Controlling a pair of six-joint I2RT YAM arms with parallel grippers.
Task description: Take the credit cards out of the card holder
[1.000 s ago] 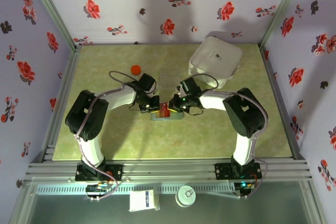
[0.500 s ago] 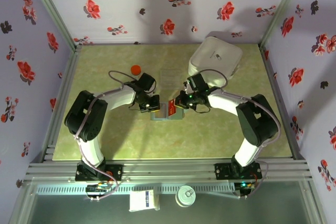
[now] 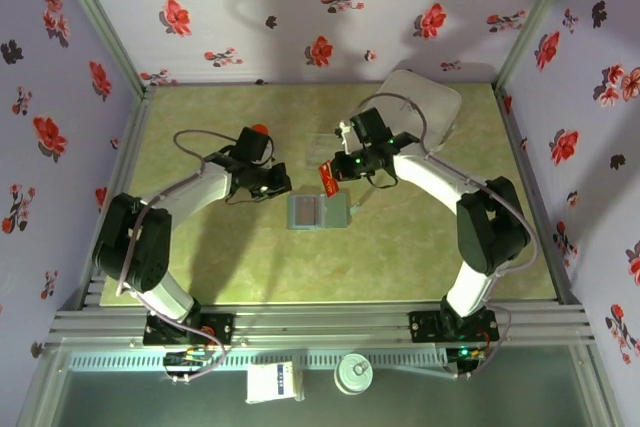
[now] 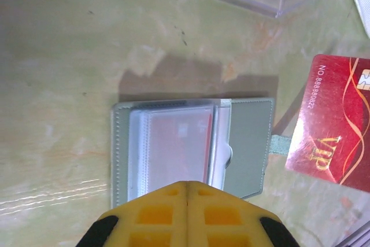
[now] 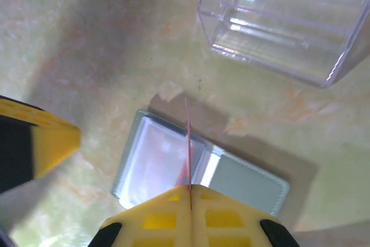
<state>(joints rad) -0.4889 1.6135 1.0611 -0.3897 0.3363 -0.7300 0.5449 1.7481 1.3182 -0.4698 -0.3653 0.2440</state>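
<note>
On your green table [image 3: 200,247], the card holder [image 3: 319,212] lies open and flat near the middle, its long axis running left to right between the arms. A sleeved red card [image 4: 176,143] sits in its clear pocket. Just past the holder's far edge, your right gripper [image 3: 333,173] pinches the VIP card [image 4: 338,122], held on edge with its face toward the left arm. Your left gripper [image 3: 275,185] is closed and empty, near the holder's far-left corner.

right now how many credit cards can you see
2. One red card is pinched in the right gripper, out of the card holder. Another reddish card sits inside the holder's clear sleeve. More may be hidden behind it.
</note>
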